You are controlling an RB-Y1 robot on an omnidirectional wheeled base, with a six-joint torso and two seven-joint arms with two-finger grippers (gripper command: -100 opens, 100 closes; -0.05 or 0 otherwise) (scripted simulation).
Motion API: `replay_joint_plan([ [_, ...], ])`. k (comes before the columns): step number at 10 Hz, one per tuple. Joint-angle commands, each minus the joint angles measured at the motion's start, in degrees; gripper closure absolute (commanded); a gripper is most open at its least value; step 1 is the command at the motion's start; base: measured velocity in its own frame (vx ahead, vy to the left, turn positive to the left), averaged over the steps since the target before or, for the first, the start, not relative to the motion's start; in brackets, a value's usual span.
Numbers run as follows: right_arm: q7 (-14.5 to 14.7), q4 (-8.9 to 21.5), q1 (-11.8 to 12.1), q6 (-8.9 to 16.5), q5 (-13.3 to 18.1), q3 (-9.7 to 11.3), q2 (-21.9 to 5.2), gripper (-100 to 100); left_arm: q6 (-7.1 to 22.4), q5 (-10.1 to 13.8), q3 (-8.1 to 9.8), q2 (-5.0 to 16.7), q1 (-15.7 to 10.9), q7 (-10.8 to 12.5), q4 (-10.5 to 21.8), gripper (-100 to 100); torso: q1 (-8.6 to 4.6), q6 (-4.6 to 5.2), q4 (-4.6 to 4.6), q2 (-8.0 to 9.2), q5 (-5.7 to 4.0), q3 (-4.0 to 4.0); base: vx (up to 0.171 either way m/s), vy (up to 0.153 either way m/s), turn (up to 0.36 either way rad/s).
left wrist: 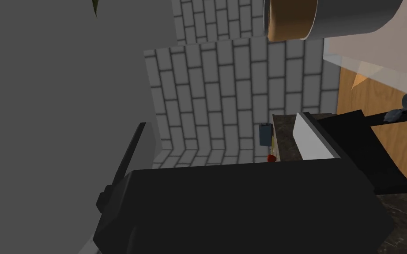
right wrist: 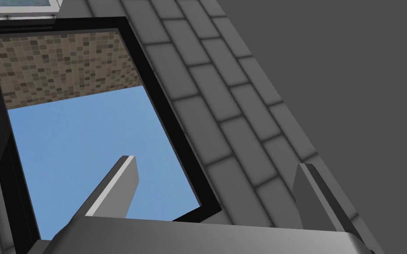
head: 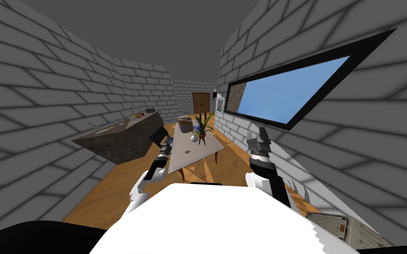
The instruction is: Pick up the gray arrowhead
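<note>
The small grey arrowhead [head: 187, 152] lies on the table [head: 178, 162], on its near half and toward its left edge, with nothing touching it. On the table's far half stand a potted plant [head: 201, 127] and, beyond it, a basket [head: 183, 121]. The left gripper [head: 158, 134] [left wrist: 220, 132] hangs just off the table's left edge, between the table and a dark counter [head: 123, 139]. Its fingers are spread and grasp nothing. The right gripper [head: 260, 133] [right wrist: 218, 185] is raised well to the right of the table, its fingers likewise parted and empty.
</note>
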Motion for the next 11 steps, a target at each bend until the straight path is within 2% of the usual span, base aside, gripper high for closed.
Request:
replay_joint_plan([
  [1, 0.0, 0.0, 0.0, 0.0, 0.0, 0.0, 0.0, 0, 2.0, 0.9, 1.00, 1.1, -1.4, 0.3, 2.9, -100, 0.00, 0.00, 0.00, 0.00, 0.00, 0.00, -0.035, 0.047, -0.285],
  [3, 0.0, 0.0, 0.0, 0.0, 0.0, 0.0, 0.0, 0, 2.0, 0.9, 1.00, 1.1, -1.4, 0.3, 4.5, -100, 0.08, 0.01, -0.01, -0.01, 0.01, -0.01, -0.038, 0.047, -0.084],
  [4, 0.0, 0.0, 0.0, 0.0, 0.0, 0.0, 0.0, 0, 4.5, 1.9, 2.12, 2.2, -2.5, 0.7, 7.1, -100, 0.00, -0.01, -0.01, -0.05, 0.00, -0.03, -0.053, 0.048, -0.243],
  [5, 0.0, 0.0, 0.0, 0.0, 0.0, 0.0, 0.0, 0, 4.5, 1.9, 2.12, 2.2, -2.5, 0.7, 8.1, -100, 0.06, 0.05, 0.00, 0.01, 0.00, -0.01, -0.052, 0.058, -0.208],
  [6, 0.0, 0.0, 0.0, 0.0, 0.0, 0.0, 0.0, 0, 7.0, 2.9, 3.25, 3.3, -3.6, 1.1, 10.0, -100, 0.07, 0.02, 0.00, 0.01, 0.01, 0.00, -0.067, 0.064, -0.308],
  [7, 0.0, 0.0, 0.0, 0.0, 0.0, 0.0, 0.0, 0, 7.0, 2.9, 3.25, 3.3, -3.6, 1.1, 11.6, -100, 0.12, 0.06, 0.01, 0.05, 0.01, 0.02, -0.074, 0.056, -0.199],
  [8, 0.0, 0.0, 0.0, 0.0, 0.0, 0.0, 0.0, 0, 8.8, 3.9, 4.39, 4.3, -4.7, 1.6, 14.1, -100, 0.09, 0.00, 0.01, 0.08, 0.02, 0.04, -0.083, 0.064, -0.294],
  [9, 0.0, 0.0, 0.0, 0.0, 0.0, 0.0, 0.0, 0, 9.6, 3.9, 4.39, 4.3, -4.7, 1.6, 15.2, -100, 0.12, 0.06, 0.02, 0.09, 0.02, 0.05, -0.060, 0.064, -0.160],
  [10, 0.0, 0.0, 0.0, 0.0, 0.0, 0.0, 0.0, 0, 11.9, 5.0, 5.52, 5.4, -5.8, 2.2, 17.4, -100, 0.12, -0.01, 0.01, 0.04, 0.02, 0.02, -0.056, 0.054, -0.256],
  [11, 0.0, 0.0, 0.0, 0.0, 0.0, 0.0, 0.0, 0, 12.2, 5.0, 5.52, 5.4, -5.8, 2.2, 18.6, -100, 0.11, 0.03, 0.01, 0.02, 0.01, 0.01, -0.048, 0.049, -0.202],
])
